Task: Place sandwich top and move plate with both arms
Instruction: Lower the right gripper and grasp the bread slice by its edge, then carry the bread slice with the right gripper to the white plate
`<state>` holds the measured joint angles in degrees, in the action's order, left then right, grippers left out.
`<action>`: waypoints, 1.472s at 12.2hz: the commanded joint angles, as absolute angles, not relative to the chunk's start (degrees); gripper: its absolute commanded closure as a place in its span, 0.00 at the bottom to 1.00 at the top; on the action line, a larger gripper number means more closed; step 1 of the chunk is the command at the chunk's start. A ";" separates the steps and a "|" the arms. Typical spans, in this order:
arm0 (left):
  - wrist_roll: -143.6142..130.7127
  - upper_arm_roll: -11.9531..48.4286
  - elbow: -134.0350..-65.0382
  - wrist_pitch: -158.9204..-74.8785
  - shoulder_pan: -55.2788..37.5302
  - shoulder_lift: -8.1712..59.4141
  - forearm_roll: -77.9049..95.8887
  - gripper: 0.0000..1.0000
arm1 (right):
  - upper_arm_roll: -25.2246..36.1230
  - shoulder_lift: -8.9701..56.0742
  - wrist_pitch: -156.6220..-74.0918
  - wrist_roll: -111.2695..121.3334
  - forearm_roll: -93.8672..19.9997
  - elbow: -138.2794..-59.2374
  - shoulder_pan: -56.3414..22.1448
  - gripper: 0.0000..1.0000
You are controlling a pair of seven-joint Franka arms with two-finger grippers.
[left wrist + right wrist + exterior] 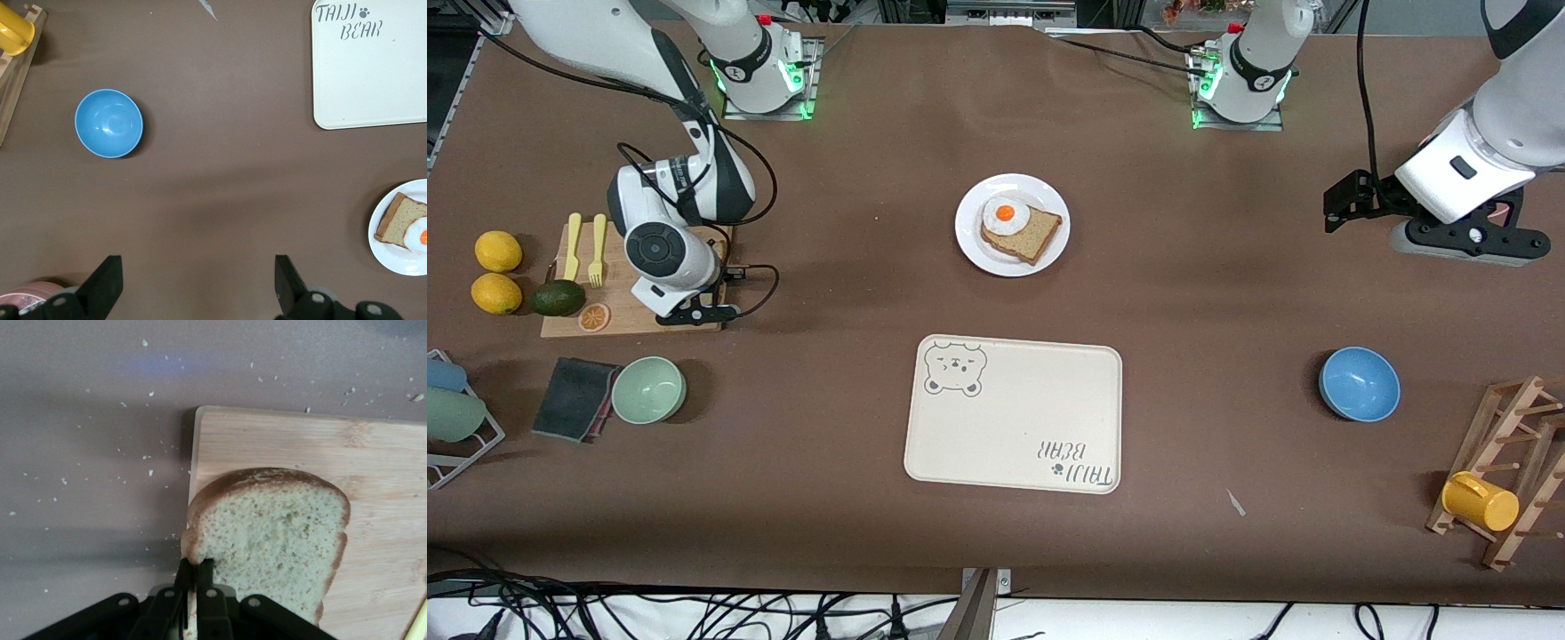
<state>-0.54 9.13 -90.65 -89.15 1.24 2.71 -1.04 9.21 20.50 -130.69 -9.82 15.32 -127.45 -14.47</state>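
1. My right gripper (pixel 195 577) has its jaws pinched down on the crust edge of the sandwich top (pixel 273 540); the slice runs out flat from the fingers across the cutting board (pixel 373 453).
2. The plate (pixel 971 252) sits mid-table, toward the left arm's end from here, egg slice (pixel 1021 230) already on it, so I judge the carry goes that way.
3. My left gripper (pixel 198 283) hangs wide and empty over bare table, waiting.
4. Only the right wrist view shows the pinch; in the front view the arm hides the slice.
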 commanded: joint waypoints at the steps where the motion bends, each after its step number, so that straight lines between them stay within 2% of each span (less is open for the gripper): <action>1: 0.35 9.32 -89.38 -88.15 1.32 2.99 -3.08 0.00 | 9.23 20.22 -130.96 -9.49 15.73 -126.92 -14.33 1.00; 5: 0.35 9.23 -89.30 -89.03 1.23 3.43 -2.90 0.00 | 8.44 19.52 -122.55 -9.58 14.77 -120.25 -14.41 1.00; 9: 0.35 9.23 -89.38 -90.43 1.14 3.51 -2.81 0.00 | 5.37 19.51 -106.12 -9.75 10.03 -107.78 -15.55 1.00; 12: 0.35 9.23 -89.38 -91.05 1.23 4.04 -2.72 0.00 | 2.82 19.51 -102.06 -10.63 6.00 -103.11 -15.56 1.00; 15: 0.44 9.23 -89.30 -90.97 1.14 4.13 -2.81 0.00 | -2.53 19.51 -96.87 -17.63 3.08 -97.66 -15.73 1.00; 18: 0.44 9.23 -89.30 -91.05 1.23 4.13 -2.55 0.00 | -8.77 19.51 -96.42 -27.48 2.03 -96.07 -15.73 1.00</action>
